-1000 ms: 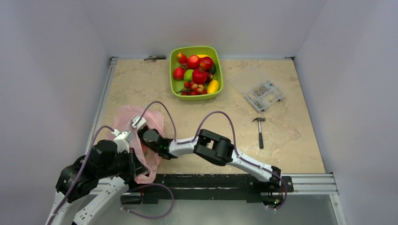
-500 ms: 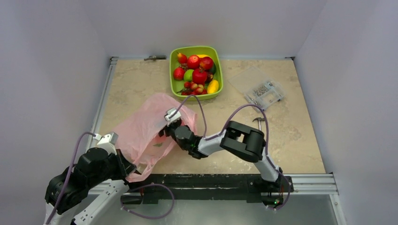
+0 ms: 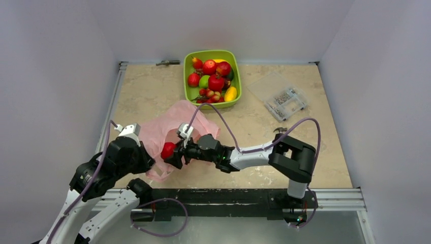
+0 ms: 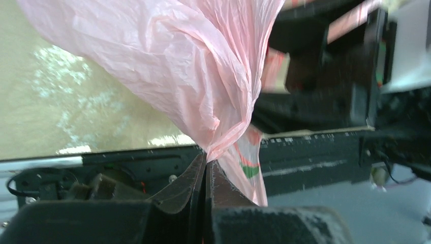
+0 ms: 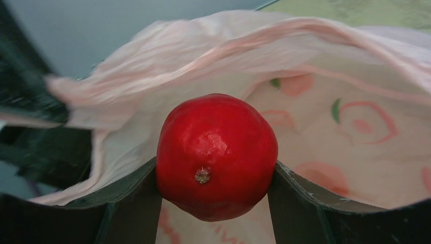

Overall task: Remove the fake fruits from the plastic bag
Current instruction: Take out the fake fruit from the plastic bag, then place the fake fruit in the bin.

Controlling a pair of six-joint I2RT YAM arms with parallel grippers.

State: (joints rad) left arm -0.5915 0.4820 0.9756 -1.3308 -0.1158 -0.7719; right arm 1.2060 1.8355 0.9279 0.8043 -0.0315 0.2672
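Observation:
The pink plastic bag (image 3: 162, 133) lies at the near left of the table. My left gripper (image 4: 206, 163) is shut on a gathered fold of the bag (image 4: 193, 81) and holds it up; in the top view this gripper (image 3: 144, 163) sits at the bag's near left edge. My right gripper (image 5: 216, 178) is shut on a glossy red round fruit (image 5: 217, 155) with the bag's open mouth (image 5: 356, 147) behind it. In the top view the red fruit (image 3: 168, 150) shows at the tip of my right gripper (image 3: 172, 154). Several other fake fruits (image 3: 216, 81) lie in the green tray.
The lime-green tray (image 3: 187, 76) stands at the back centre. A clear plastic box of small parts (image 3: 282, 97) lies at the back right. A hammer (image 3: 281, 131) shows partly behind the right arm. A small metal tool (image 3: 167, 62) lies at the back edge.
My right gripper has moved right and come up to the bag's mouth with the red fruit in it. My left arm has moved towards the back of the table, still holding the bag.

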